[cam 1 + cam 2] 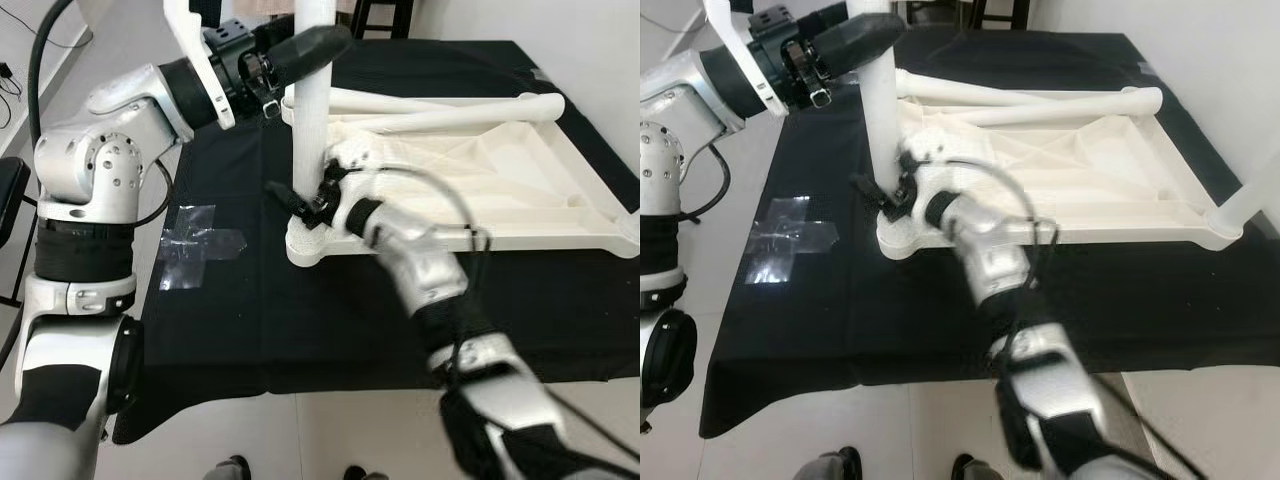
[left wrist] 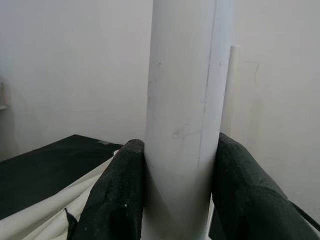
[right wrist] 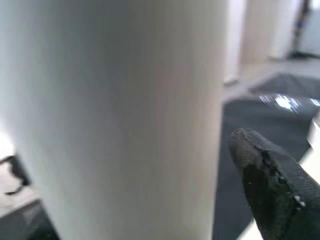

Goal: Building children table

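My right gripper (image 1: pixel 300 200) sits at the base of the upright leg (image 1: pixel 312 100), fingers' spread unreadable, while my left gripper (image 1: pixel 318 48) clamps it higher up.

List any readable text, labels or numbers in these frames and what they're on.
None readable: no print shows on the white table leg, the upturned tabletop, the black cloth or the clear tape. Both grippers are unmarked too.
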Tool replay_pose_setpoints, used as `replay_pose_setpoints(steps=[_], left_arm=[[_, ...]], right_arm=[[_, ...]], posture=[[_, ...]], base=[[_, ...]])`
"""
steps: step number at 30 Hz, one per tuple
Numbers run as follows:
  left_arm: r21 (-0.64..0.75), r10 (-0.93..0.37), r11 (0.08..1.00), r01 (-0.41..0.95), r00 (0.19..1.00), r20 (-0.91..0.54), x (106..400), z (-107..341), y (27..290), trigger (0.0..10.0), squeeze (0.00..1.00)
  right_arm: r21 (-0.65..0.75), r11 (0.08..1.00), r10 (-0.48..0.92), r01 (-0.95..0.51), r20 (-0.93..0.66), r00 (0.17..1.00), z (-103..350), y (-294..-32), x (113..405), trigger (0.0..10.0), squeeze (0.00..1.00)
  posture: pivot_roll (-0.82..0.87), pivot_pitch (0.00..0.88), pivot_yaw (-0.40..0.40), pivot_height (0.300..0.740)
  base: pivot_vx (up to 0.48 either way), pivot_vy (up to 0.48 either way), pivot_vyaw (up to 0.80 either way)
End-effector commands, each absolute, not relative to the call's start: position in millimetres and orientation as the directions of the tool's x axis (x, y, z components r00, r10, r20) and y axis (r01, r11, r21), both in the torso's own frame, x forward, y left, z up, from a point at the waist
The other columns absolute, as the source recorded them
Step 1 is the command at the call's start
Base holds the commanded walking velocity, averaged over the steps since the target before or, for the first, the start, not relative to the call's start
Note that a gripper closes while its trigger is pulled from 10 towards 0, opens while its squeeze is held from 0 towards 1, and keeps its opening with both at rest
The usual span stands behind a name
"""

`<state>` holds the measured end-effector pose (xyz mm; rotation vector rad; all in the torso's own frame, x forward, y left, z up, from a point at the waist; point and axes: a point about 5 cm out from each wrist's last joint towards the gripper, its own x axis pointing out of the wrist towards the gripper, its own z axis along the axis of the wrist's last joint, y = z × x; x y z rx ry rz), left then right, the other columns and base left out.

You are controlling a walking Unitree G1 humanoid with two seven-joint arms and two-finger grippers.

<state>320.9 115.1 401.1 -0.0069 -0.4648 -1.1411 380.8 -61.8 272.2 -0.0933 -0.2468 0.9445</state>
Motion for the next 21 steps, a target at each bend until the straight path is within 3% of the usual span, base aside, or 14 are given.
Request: replay_pose_setpoints(steps=[1, 3, 4, 6, 7, 8, 9, 13, 21], left_arm=[[0.229, -0.916, 0.33, 0.916, 0.252, 0.313, 316, 395, 100, 0.0, 0.0], [0.227, -0.916, 0.329, 0.917, 0.251, 0.314, 316, 395, 100, 0.0, 0.0], [0.225, -0.915, 0.33, 0.917, 0.252, 0.315, 316, 395, 100, 0.0, 0.0], [0.225, -0.915, 0.33, 0.917, 0.252, 0.315, 316, 395, 100, 0.0, 0.0], [0.224, -0.915, 0.33, 0.917, 0.252, 0.314, 316, 395, 100, 0.0, 0.0], [0.224, -0.915, 0.33, 0.917, 0.252, 0.314, 316, 395, 100, 0.0, 0.0], [0.224, -0.916, 0.329, 0.917, 0.253, 0.312, 316, 395, 100, 0.0, 0.0], [0.225, -0.918, 0.325, 0.919, 0.249, 0.309, 316, 395, 100, 0.0, 0.0], [0.226, -0.923, 0.314, 0.922, 0.241, 0.301, 316, 393, 99, 0.0, 0.0]], right_arm=[[-0.223, 0.513, 0.858, -0.829, 0.168, 0.486, 278, -59, 380, 10.0, 0.0], [-0.244, 0.479, 0.878, -0.843, 0.153, 0.455, 280, -58, 379, 10.0, 0.0], [-0.279, 0.418, 0.908, -0.864, 0.128, 0.398, 283, -56, 378, 10.0, 0.0], [-0.279, 0.418, 0.908, -0.864, 0.128, 0.398, 283, -56, 378, 10.0, 0.0], [-0.285, 0.374, 0.928, -0.883, 0.118, 0.355, 284, -55, 378, 4.5, 0.0], [-0.285, 0.374, 0.928, -0.883, 0.118, 0.355, 284, -55, 378, 4.5, 0.0], [-0.288, 0.279, 0.96, -0.916, 0.078, 0.268, 282, -51, 377, 0.0, 0.0], [-0.29, 0.201, 0.979, -0.936, 0.042, 0.197, 278, -47, 375, 0.0, 0.0], [-0.273, 0.153, 0.988, -0.95, 0.026, 0.151, 272, -46, 374, 0.0, 0.0]], posture=[[0.15, 0.23, -0.078, 0.74], [0.16, 0.232, -0.078, 0.74], [0.16, 0.232, -0.079, 0.74], [0.16, 0.232, -0.079, 0.74], [0.16, 0.232, -0.079, 0.74], [0.16, 0.232, -0.079, 0.74], [0.16, 0.235, -0.08, 0.74], [0.16, 0.236, -0.08, 0.74], [0.16, 0.237, -0.077, 0.74]], base=[[0.0, 0.0, 0.0], [0.0, 0.0, 0.0], [0.0, 0.0, 0.0], [0.0, 0.0, 0.0], [0.0, 0.0, 0.0], [0.0, 0.0, 0.0], [0.0, 0.0, 0.0], [0.0, 0.0, 0.0], [0.0, 0.0, 0.0]])
